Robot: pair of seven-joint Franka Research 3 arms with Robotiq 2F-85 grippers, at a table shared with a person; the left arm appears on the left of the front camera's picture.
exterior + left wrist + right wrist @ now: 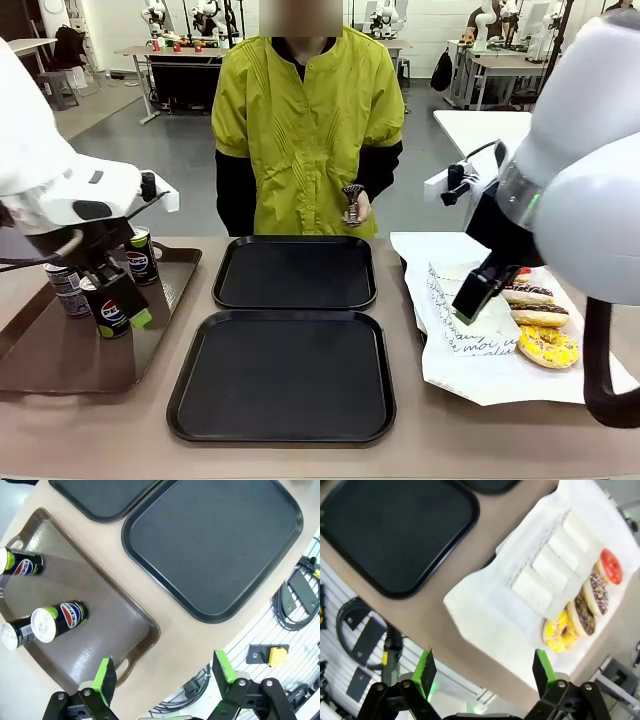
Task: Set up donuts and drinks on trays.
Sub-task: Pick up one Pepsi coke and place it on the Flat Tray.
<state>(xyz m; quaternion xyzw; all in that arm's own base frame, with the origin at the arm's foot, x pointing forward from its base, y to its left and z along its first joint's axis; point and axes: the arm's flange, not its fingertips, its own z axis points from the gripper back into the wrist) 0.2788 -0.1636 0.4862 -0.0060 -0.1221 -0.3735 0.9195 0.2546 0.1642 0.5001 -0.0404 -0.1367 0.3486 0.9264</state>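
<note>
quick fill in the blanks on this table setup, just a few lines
1. The brown tray holds ____ Pepsi cans.
2. There are ____ black trays in the middle of the table.
3. The donut nearest the robot is iced ____.
4. The left gripper is ____.
Missing words: three; two; yellow; open.

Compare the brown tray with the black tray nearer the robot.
The brown tray carries three Pepsi cans; the nearer black tray is bare. The brown tray has cut-out handles, the black tray none. Both are rounded rectangles with raised rims, flat on the table.
</note>
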